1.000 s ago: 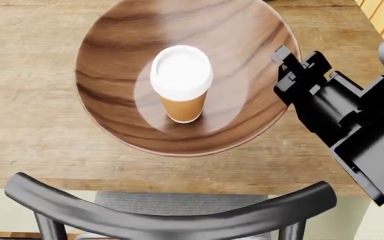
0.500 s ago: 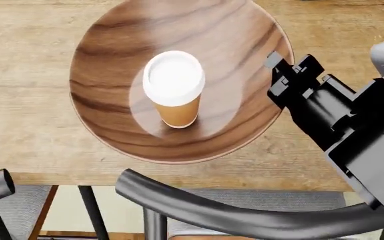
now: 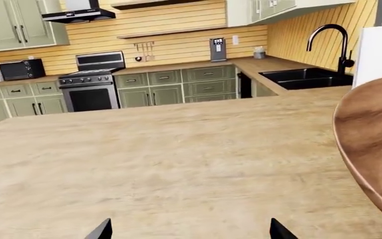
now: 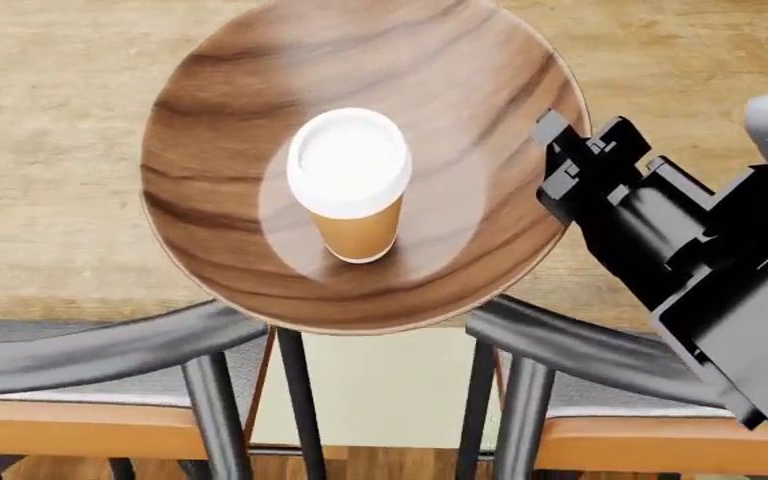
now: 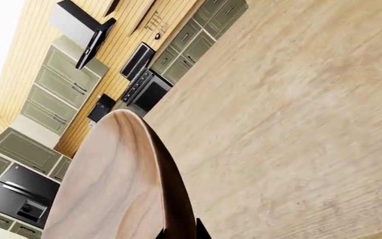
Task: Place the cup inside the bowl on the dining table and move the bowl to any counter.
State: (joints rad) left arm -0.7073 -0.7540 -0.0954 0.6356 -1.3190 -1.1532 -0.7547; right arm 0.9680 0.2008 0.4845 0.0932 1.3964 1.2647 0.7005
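head view: cup [image 4: 349, 186] upright inside bowl [image 4: 237, 130]
bowl: overhangs desk [image 4: 51, 150] edge, rim clamped by right end effector [image 4: 560, 165]
left end effector [image 3: 188, 232]: fingers apart, nothing held
advice: bowl is best kept level

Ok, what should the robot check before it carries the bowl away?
1. Cup inside the bowl: ok, it stands upright near the middle.
2. Lid on the cup: ok, the white lid is in place.
3. Right hand gripping the bowl's rim: ok, the right wrist view shows the fingertips closed on the edge.
4. Bowl clear of the dining table: cannot tell, its near edge already hangs past the table edge.
5. Chairs below the bowl out of the way: not ok, two chair backs sit right under it.
6. Left hand free: ok, open and holding nothing.
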